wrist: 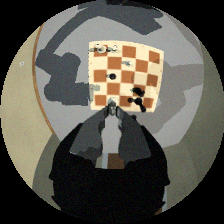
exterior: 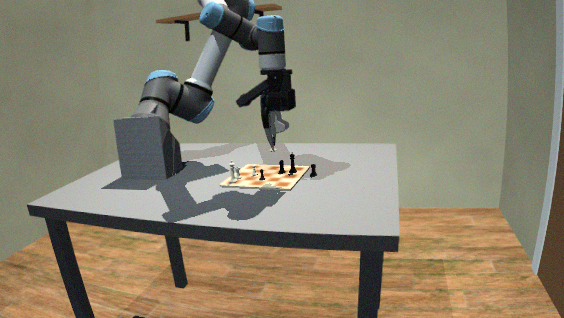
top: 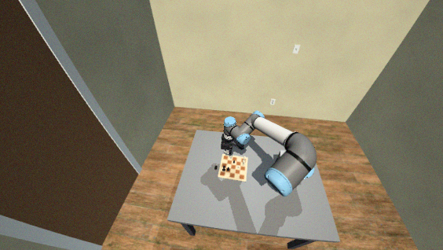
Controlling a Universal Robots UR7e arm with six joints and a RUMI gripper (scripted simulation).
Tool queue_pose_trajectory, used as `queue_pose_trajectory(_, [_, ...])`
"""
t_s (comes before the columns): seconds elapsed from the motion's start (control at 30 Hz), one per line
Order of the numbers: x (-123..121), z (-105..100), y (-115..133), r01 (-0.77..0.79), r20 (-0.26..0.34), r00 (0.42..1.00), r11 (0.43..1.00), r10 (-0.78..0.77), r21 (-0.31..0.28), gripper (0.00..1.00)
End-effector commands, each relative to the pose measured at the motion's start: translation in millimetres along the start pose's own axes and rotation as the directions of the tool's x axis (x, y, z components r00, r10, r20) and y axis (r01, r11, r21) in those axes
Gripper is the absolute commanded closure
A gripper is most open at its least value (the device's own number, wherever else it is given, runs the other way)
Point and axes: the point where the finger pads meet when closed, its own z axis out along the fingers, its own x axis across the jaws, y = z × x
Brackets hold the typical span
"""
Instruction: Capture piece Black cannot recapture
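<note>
The small chessboard point(exterior: 265, 177) lies on the grey table; it also shows in the top view point(top: 233, 167) and in the wrist view point(wrist: 125, 75). My gripper point(exterior: 272, 145) hangs above the board's far edge, shut on a small white chess piece point(exterior: 273, 148) that shows only as a pale tip between the fingertips. Black pieces point(exterior: 292, 164) stand at the right end of the board and one black piece point(exterior: 261, 174) near the middle. White pieces point(exterior: 233, 171) stand at the left end. One black piece point(exterior: 313, 170) stands upright on the table just off the board's right edge.
The arm's grey base block point(exterior: 145, 147) stands at the table's back left. A wooden wall shelf point(exterior: 220, 12) hangs behind the arm. The table's edges are well away from the board.
</note>
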Motion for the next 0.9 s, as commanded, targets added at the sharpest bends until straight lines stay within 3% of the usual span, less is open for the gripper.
queue_pose_trajectory(0.0, [-0.3,16.7,0.3,0.0,0.001,1.0,1.0,0.0,-0.001,1.0])
queue_pose_trajectory(0.07, [-0.3,16.7,0.3,0.0,0.001,1.0,1.0,0.0,-0.001,1.0])
queue_pose_trajectory(0.5, [-0.1,73.2,-0.2,0.0,0.001,1.0,1.0,0.0,-0.001,1.0])
queue_pose_trajectory(0.87, [-0.1,82.8,-0.2,0.0,0.001,1.0,1.0,0.0,-0.001,1.0])
